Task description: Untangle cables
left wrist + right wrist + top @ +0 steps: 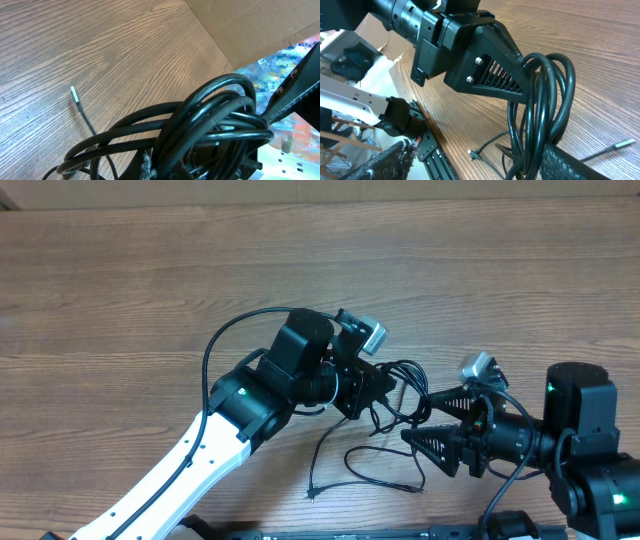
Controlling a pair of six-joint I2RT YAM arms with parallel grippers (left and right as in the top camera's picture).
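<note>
The cables [405,388] are a bundle of black loops hanging between my two grippers near the table's front. Loose ends trail on the wood, with a plug end [315,493] at the front left and another [416,489] to its right. My left gripper [388,392] is shut on the bundle. In the left wrist view the loops [210,115] fill the lower middle of the frame and hide the jaws [165,170], and a silver plug [74,93] lies on the table. My right gripper [432,423] is open. In the right wrist view the loops [540,115] hang against its right finger.
A cardboard wall [300,190] runs along the table's far edge. A black mounting rail [400,532] lies along the front edge. In the right wrist view my left gripper's ribbed finger [490,70] sits at the left of the loops.
</note>
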